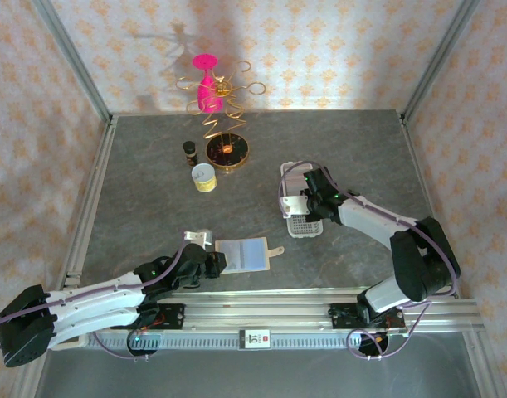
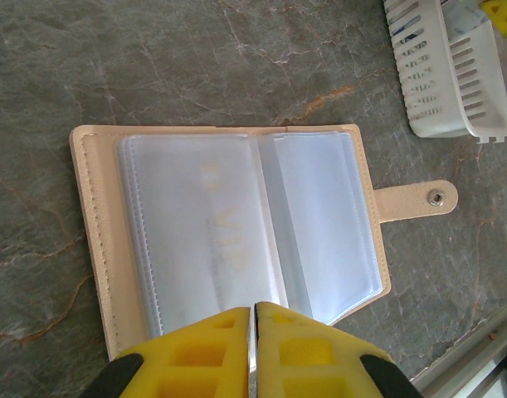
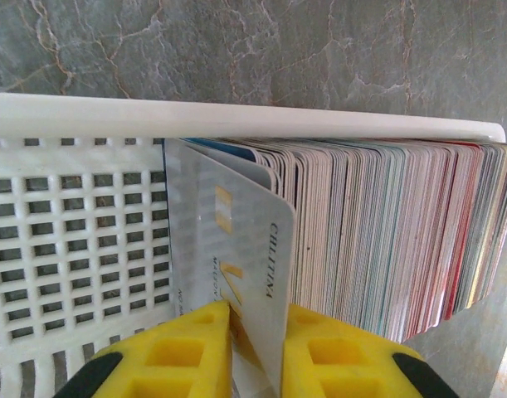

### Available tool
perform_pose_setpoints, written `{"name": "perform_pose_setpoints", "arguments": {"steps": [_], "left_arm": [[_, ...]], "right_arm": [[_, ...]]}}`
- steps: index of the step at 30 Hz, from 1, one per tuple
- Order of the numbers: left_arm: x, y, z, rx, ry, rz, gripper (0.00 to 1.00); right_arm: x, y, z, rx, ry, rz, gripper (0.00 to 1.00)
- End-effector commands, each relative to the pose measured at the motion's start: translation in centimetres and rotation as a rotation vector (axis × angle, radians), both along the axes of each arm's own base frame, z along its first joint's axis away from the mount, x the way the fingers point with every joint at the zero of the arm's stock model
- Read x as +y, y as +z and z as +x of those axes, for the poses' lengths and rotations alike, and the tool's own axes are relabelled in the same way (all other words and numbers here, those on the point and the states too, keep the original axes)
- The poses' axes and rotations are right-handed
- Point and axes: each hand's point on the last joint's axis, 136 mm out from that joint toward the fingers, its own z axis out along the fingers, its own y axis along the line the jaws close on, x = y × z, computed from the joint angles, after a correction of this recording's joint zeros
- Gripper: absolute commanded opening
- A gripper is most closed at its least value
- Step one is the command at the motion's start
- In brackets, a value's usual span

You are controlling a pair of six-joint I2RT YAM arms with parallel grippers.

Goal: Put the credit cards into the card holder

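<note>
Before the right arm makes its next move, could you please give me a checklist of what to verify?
1. Right gripper closed on a card: not ok, it is part open around it.
2. Card inside the tray, next to the stack: ok.
3. Card parallel to the stack: not ok, it stands at an angle.
4. Free room in the tray beside the card: ok.
5. Left gripper shut at the wallet edge, apart from the tray: ok.
6. Wallet sleeves emptied: cannot tell.

Left fingers (image 2: 195, 352) together; right fingers (image 3: 182, 352) part open around a credit card (image 3: 236, 240)
</note>
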Motion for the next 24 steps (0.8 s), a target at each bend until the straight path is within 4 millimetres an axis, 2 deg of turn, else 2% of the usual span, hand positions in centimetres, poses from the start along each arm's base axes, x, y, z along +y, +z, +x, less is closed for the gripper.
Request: {"name": "perform_pose_setpoints", "arguments": {"steps": [1,10,12,21,24], "left_arm": [[-0.10,-0.12,-0.12,-0.004,-0.003,-0.008,0.11],[-0.18,-0.07,-0.09,-0.004,-0.002,-0.014,0.11],[-0.14,-0.14,-0.10,-0.002,-0.001,-0.012,0.11],[-0.12,-0.21,-0.14,0.001,-0.001,-0.011,0.10],[-0.10,-0.26,-0.14,0.002,0.001,-0.014,0.10]], "right_arm": [[-0.24,1.29,1.81,-0.062,-0.045,-0.010,0.19],[-0.01,2.12,2.17,-0.078,-0.051,0.007,0.20],[-0.02,1.97,2.11,-0.073,-0.052,0.008,0.23],[0.01,1.73,2.11,-0.070,-0.050,0.005,0.23],[-0.01,1.75,2.22,-0.075,-0.054,0.005,0.28]]}}
